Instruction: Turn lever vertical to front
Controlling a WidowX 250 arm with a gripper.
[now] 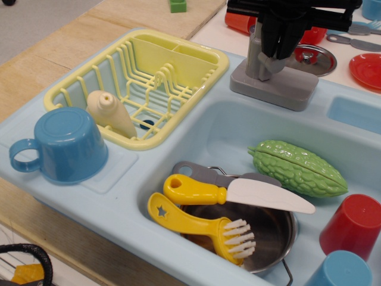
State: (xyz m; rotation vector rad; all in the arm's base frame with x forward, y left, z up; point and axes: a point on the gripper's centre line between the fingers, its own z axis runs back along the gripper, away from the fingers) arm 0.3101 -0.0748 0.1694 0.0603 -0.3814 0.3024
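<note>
A black gripper [278, 37] reaches down from above and closes its fingers [266, 37] tightly around the top of the grey lever [262, 59]. The lever stands on its flat grey base [274, 88] at the back rim of the light blue sink [196, 134], directly behind the green bitter gourd [297, 168] lying inside.

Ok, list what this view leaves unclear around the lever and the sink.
- Lever: its top is covered by the black tool; the stubby arm's direction is unclear.
- Tool: upper part cut off by the top edge; real contact with the lever cannot be confirmed.
- Metal pot: inside hidden by the yellow brush and knife.
- Blue cup, bottom right: cropped by the frame.
</note>
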